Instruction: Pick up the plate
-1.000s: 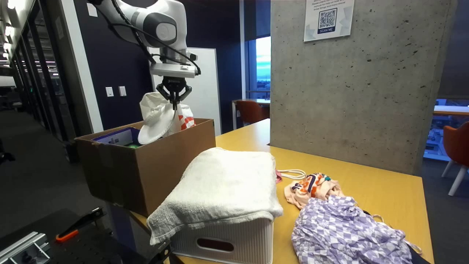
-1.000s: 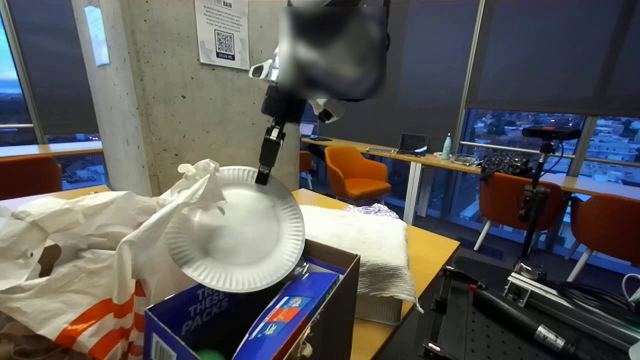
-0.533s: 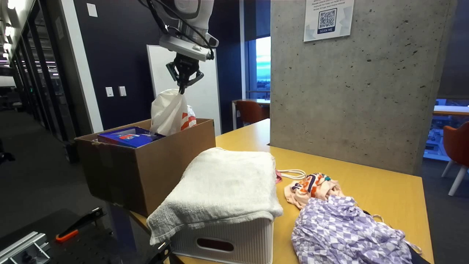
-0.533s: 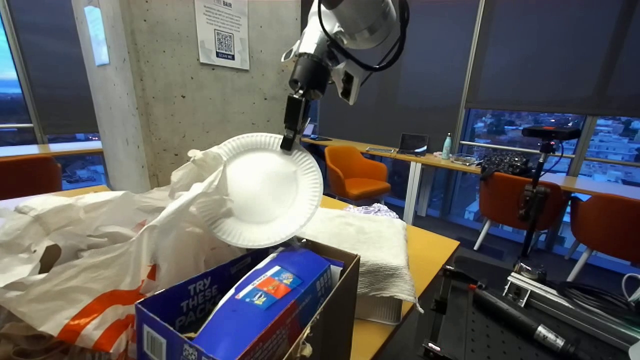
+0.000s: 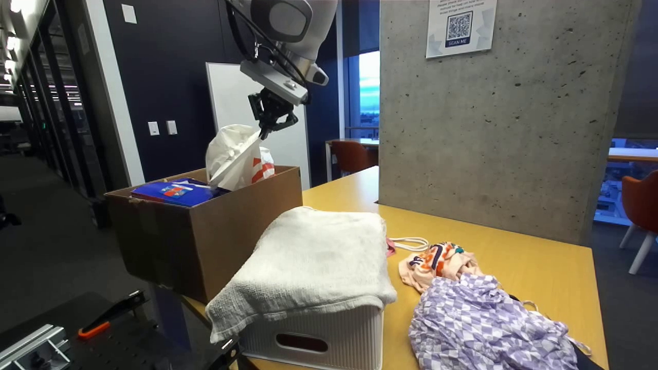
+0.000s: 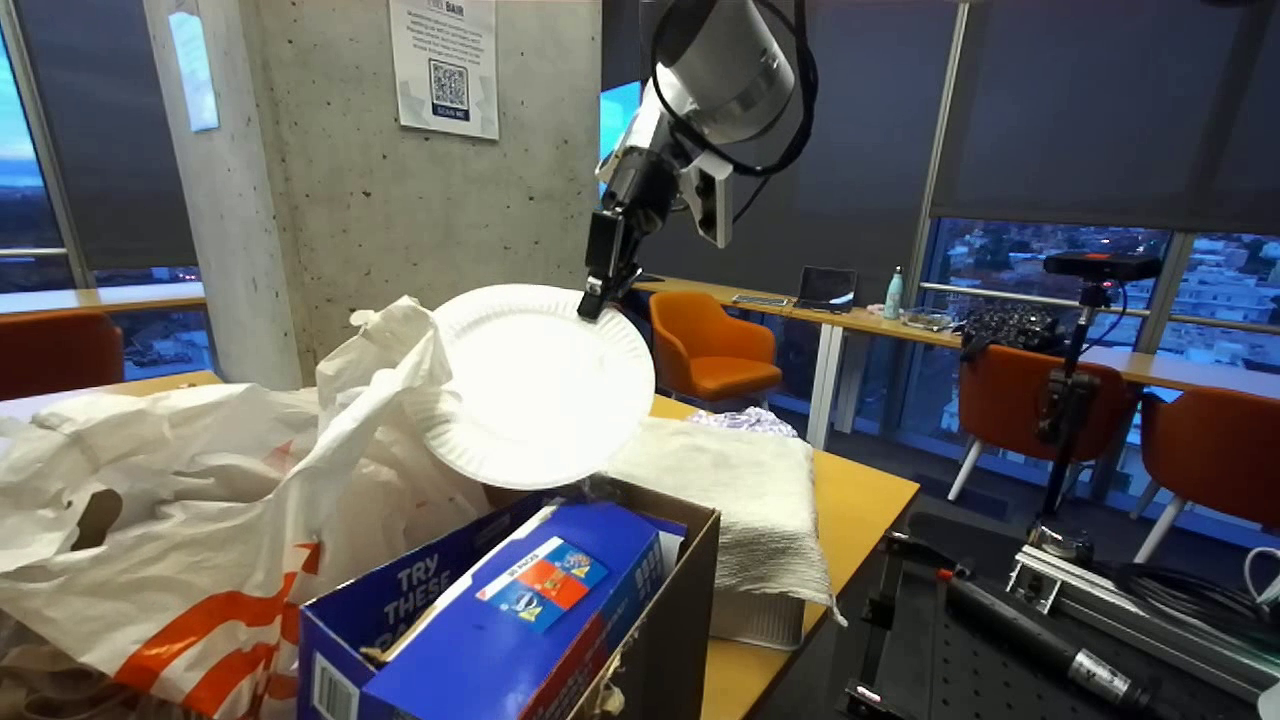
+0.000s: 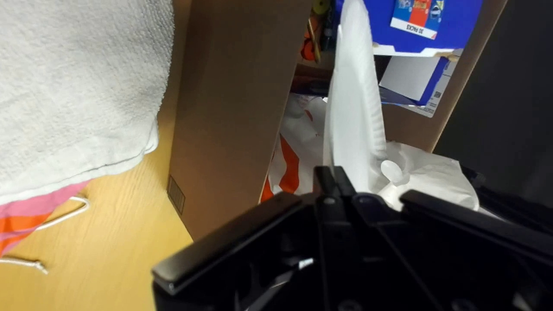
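The plate [image 6: 530, 400] is round, white and ribbed at its rim. It hangs tilted over the cardboard box [image 5: 247, 221] and shows nearly edge-on in the wrist view [image 7: 352, 125]. My gripper [image 6: 592, 303] is shut on the plate's upper rim; the plate's edge runs between the fingertips in the wrist view [image 7: 332, 177]. In an exterior view the gripper [image 5: 263, 135] is above the box's rim. The plate's left edge is partly behind a white bag [image 6: 370, 420]; I cannot tell whether they touch. No reddish-pink marks show on the plate.
A blue snack carton [image 6: 520, 600] with its flap folded over stands in the cardboard box below the plate. A white cloth [image 5: 324, 252] covers a grey basket [image 5: 354, 334] beside the box. Checked purple fabric [image 5: 478, 324] and a peach bag [image 5: 437, 264] lie on the table.
My gripper has risen and moved away from the bag side with the plate, then dipped slightly and tilted more. The blue carton's flap has swung down over the carton, hiding the green ball.
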Robot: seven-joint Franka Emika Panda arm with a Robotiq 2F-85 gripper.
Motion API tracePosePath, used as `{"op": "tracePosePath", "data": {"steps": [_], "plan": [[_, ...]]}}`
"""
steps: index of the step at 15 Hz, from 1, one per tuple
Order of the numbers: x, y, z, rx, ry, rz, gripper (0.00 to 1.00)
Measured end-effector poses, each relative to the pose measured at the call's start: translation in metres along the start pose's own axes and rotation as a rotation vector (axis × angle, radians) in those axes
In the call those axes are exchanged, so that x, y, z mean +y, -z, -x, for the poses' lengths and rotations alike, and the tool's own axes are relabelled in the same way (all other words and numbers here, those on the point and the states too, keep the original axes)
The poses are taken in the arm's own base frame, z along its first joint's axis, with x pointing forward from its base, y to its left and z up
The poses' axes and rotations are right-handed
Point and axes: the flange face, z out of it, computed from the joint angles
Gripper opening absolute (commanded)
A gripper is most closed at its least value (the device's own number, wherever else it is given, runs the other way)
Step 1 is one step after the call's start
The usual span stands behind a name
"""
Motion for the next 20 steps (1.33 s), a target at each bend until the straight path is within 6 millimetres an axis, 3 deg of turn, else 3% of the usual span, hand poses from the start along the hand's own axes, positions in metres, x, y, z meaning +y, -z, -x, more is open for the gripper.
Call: {"op": "tracePosePath", "data": {"steps": [6, 10, 16, 20], "plan": [[0.005, -0.032, -0.006, 0.038, -0.032, -0.133, 0.0], [0.002, -0.037, -0.006, 0.076, -0.029, -0.248, 0.0], [-0.003, -0.06, 0.003, 0.056, 0.036, -0.524, 0.0], [-0.01, -0.058, 0.004, 0.04, 0.074, -0.7, 0.0]]}}
